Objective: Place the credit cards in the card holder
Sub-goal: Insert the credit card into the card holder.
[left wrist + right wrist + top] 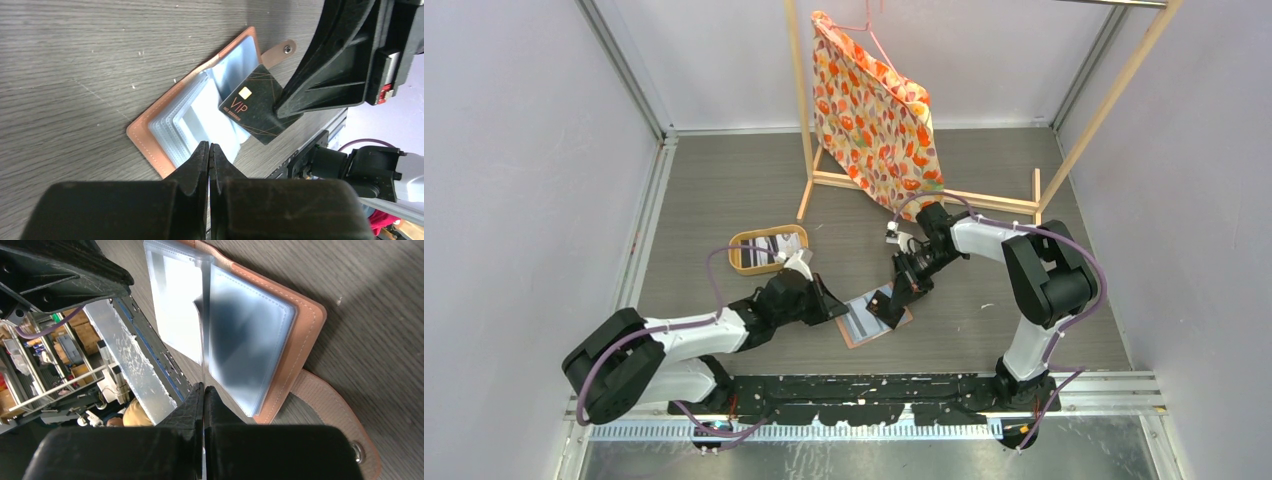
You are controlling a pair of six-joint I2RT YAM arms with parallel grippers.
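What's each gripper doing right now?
Left gripper: closed, nothing visibly held, tips by the card holder.
Right gripper: closed on the black card.

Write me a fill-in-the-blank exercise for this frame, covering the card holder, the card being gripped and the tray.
1. The card holder lies ___ on the table.
2. The right gripper grips a card whose gold letters read ___.
3. That card's face is ___ in colour.
4. The tray sits on the ___ arm's side.

Missing words: open; VIP; black; left.
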